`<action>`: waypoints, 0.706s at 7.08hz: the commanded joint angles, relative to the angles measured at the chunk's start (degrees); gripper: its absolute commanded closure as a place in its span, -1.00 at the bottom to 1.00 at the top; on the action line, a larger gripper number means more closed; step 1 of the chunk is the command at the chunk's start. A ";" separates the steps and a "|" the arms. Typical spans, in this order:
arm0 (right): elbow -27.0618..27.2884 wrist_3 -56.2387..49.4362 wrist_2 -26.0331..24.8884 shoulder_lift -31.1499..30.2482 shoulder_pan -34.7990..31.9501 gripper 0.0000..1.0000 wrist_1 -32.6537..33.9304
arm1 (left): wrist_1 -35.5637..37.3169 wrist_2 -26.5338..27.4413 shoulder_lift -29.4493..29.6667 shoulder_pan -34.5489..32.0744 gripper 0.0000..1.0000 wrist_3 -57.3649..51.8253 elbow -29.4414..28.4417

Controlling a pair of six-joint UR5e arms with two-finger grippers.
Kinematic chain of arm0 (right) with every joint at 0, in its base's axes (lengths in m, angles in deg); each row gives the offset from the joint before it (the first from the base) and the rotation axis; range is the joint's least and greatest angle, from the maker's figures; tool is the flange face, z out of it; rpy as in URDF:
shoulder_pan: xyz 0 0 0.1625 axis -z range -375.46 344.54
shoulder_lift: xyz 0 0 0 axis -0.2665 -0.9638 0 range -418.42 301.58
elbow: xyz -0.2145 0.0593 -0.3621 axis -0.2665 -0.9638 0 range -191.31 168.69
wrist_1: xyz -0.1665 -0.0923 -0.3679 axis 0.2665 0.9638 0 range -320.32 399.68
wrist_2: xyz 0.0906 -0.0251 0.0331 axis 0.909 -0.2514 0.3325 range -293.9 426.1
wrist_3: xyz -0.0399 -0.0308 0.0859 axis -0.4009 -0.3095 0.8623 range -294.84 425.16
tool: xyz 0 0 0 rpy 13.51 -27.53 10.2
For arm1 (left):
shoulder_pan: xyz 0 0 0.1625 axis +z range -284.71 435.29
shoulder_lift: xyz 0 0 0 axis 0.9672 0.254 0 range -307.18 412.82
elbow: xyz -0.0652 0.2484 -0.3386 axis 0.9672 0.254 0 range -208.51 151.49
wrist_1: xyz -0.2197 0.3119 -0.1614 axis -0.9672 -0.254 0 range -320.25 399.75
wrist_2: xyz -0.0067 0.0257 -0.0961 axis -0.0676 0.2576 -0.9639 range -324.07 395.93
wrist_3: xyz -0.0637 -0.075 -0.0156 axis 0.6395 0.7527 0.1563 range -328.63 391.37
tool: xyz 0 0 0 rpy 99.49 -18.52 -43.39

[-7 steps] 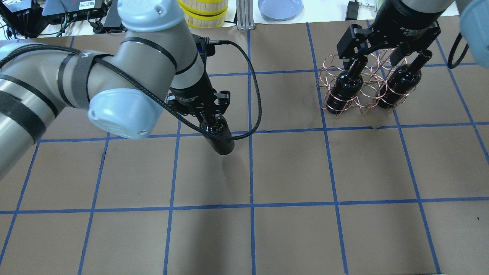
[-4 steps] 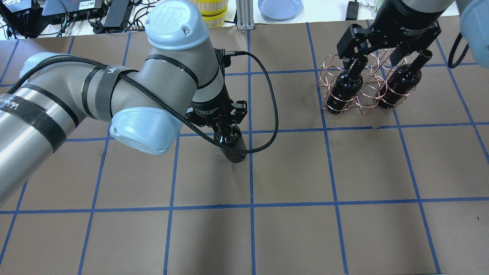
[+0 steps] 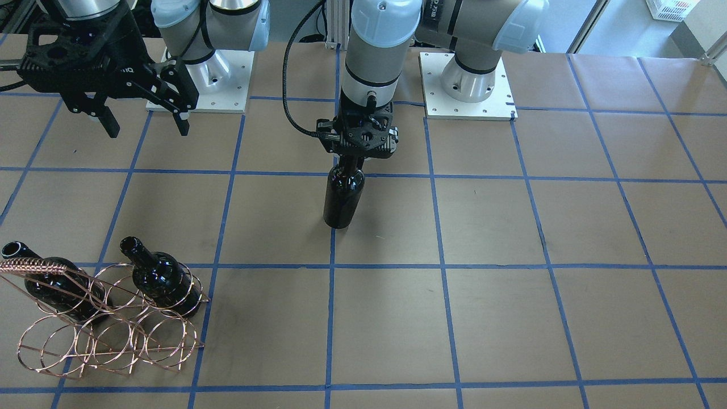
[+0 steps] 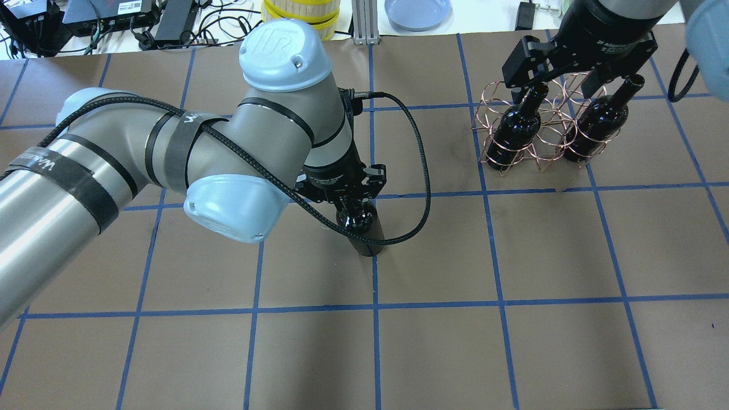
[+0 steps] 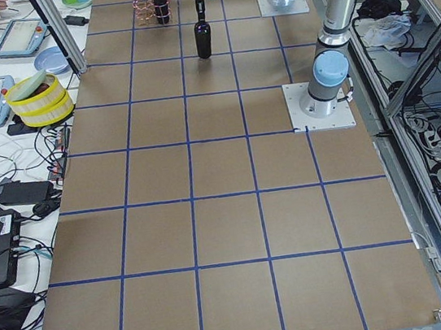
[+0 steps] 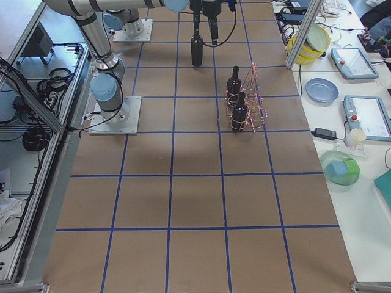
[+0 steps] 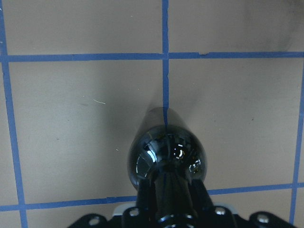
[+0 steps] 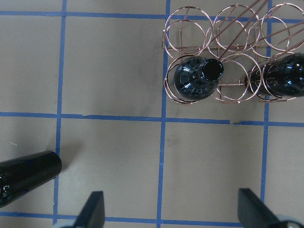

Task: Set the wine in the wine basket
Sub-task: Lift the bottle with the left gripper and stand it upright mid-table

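My left gripper [image 4: 347, 196] is shut on the neck of a glossy black wine bottle [image 4: 365, 230] and holds it upright near the table's middle. It also shows in the front view [image 3: 342, 196] and the left wrist view [image 7: 166, 154]. I cannot tell whether its base touches the table. The copper wire wine basket [image 4: 549, 134] stands at the far right and holds two more black bottles [image 4: 515, 128] [image 4: 598, 122]. My right gripper [image 4: 561, 85] hangs open and empty above the basket [image 8: 232, 23]. It is also in the front view [image 3: 146, 122].
A yellow-banded round container [image 4: 302, 17] and a blue plate [image 4: 417, 11] sit beyond the table's far edge. A black cable [image 4: 418, 188] loops from my left wrist beside the held bottle. The basket's middle rings between the two bottles hold nothing.
My left arm has carried the bottle to the right and a little nearer in the overhead view. The right gripper and the basket have not moved.
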 commanded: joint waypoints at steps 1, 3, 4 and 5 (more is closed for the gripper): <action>0.00 -0.09 0.00 0.07 0.00 -1.00 -0.02 | -0.04 0.15 0.00 -0.10 1.00 0.12 0.04; 0.00 -0.09 0.00 0.07 0.00 -1.00 -0.02 | -0.48 0.32 0.61 -0.10 1.00 0.12 0.48; 0.00 -0.09 0.00 0.07 0.00 -1.00 -0.02 | -0.48 0.32 0.61 -0.10 1.00 0.12 0.92; 0.00 -0.09 0.00 -0.02 0.00 -1.00 -0.02 | -0.40 0.41 0.61 -0.10 1.00 0.03 0.92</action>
